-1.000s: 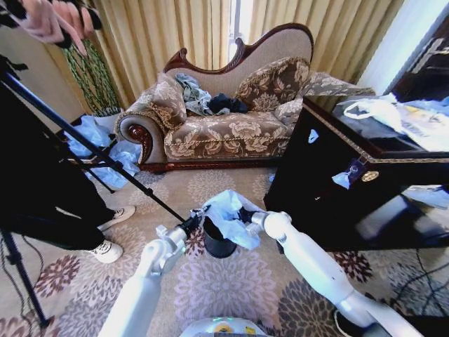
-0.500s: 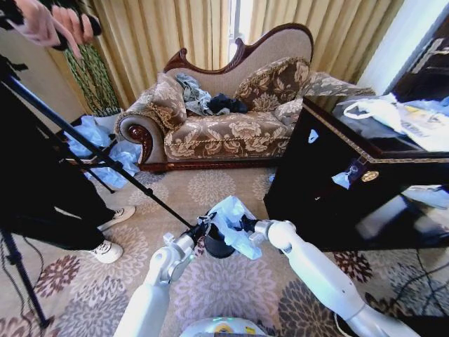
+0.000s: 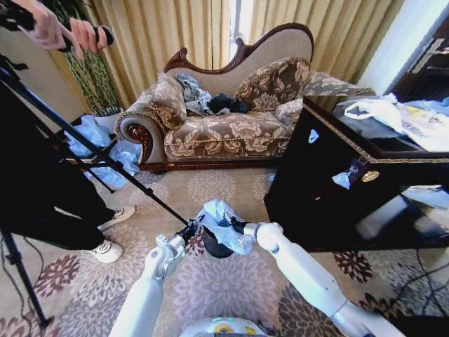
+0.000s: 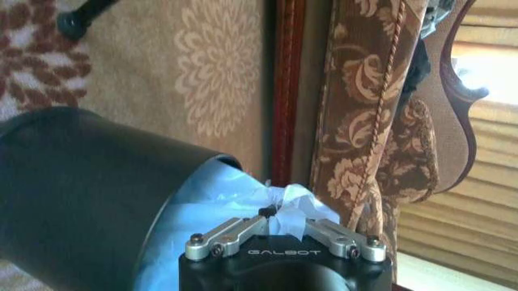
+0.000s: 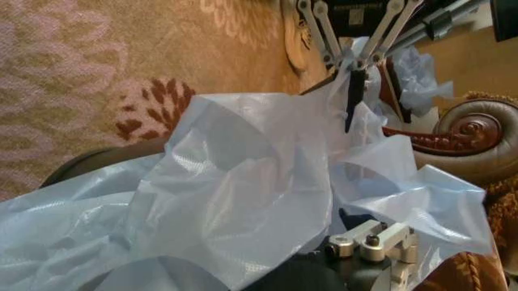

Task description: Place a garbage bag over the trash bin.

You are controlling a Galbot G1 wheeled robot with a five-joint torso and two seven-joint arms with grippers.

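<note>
Only one gripper pinches the garbage bag (image 3: 223, 223): the left gripper (image 3: 194, 226) nips its edge with fingers (image 4: 285, 213) pressed together, the right gripper (image 3: 234, 226) is open at the opposite side. Pale blue, translucent and crinkled, the bag bunches over the trash bin (image 3: 214, 248), which stands on the patterned carpet (image 3: 231, 281) before the sofa (image 3: 217, 126).

The garbage bag (image 3: 223, 223) is pale blue and translucent; the trash bin (image 3: 215, 248) beneath it is plain black. Both robot arms are white, and the left gripper (image 4: 279, 221) has silver linkages on a black body with pale lettering. The carpet (image 3: 210, 284) is beige with dark red and grey flower medallions. The sofa (image 3: 224, 112) is brown floral brocade in a dark red-brown wood frame. The curtains (image 3: 161, 35) are gold. The cabinet (image 3: 337, 182) is glossy black with gold trim.
</note>
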